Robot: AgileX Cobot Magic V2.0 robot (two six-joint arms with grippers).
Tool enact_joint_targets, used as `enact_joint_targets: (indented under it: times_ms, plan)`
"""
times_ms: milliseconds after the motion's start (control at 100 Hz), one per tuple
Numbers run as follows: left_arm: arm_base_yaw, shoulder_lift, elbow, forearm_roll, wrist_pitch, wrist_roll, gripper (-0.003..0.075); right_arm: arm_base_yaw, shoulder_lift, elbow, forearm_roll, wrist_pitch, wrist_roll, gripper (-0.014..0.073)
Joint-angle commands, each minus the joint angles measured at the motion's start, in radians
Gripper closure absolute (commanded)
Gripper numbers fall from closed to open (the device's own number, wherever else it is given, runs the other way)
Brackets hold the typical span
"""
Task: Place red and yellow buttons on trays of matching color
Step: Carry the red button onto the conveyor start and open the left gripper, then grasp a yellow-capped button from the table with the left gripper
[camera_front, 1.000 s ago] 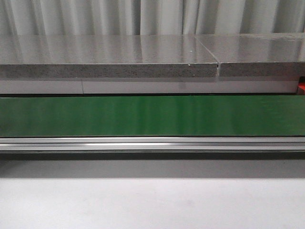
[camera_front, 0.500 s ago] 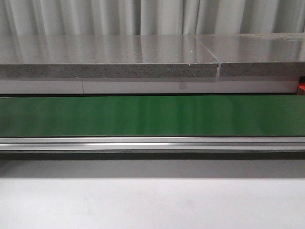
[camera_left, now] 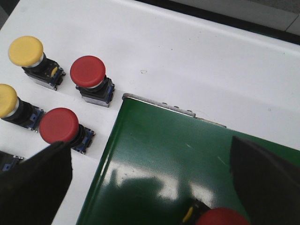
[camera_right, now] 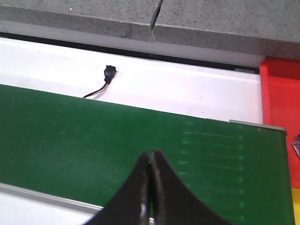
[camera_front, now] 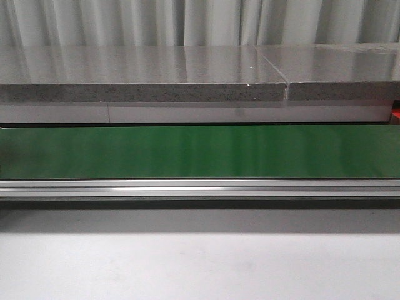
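In the left wrist view, two yellow buttons (camera_left: pixel 26 50) (camera_left: pixel 5 99) and two red buttons (camera_left: pixel 87 71) (camera_left: pixel 59 125) stand on the white table beside the end of the green belt (camera_left: pixel 154 140). Another red button (camera_left: pixel 220 216) sits on the belt at the frame's edge, between the wide-apart fingers of my open left gripper (camera_left: pixel 149 154). My right gripper (camera_right: pixel 150 155) hangs shut and empty over the belt (camera_right: pixel 70 126). A red tray (camera_right: pixel 280 89) lies past the belt's end, with a sliver of yellow tray (camera_right: pixel 296 206) beside it. No gripper or button shows in the front view, only a corner of the red tray at its right edge.
The front view holds the green belt (camera_front: pixel 200 151), its metal rail (camera_front: pixel 200 187), a grey stone slab (camera_front: pixel 144 75) behind and white table (camera_front: pixel 200 262) in front. A small black connector with a cable (camera_right: pixel 108 72) lies on the white surface behind the belt.
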Motion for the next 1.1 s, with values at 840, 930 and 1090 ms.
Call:
enact_joint_targets:
  times_ms: [840, 930, 1090]
  plan:
    - [0.421, 0.04, -0.033, 0.014, 0.069, 0.073, 0.0083, 0.001, -0.014, -0.024, 0.012, -0.057, -0.01, 0.0661]
    - [0.426, 0.071, -0.033, 0.012, 0.058, 0.076, 0.0083, 0.001, -0.014, -0.024, 0.012, -0.057, -0.01, 0.0661]
    - [0.426, 0.133, -0.033, 0.012, 0.04, 0.076, 0.0083, 0.001, -0.014, -0.024, 0.012, -0.057, -0.01, 0.0661]
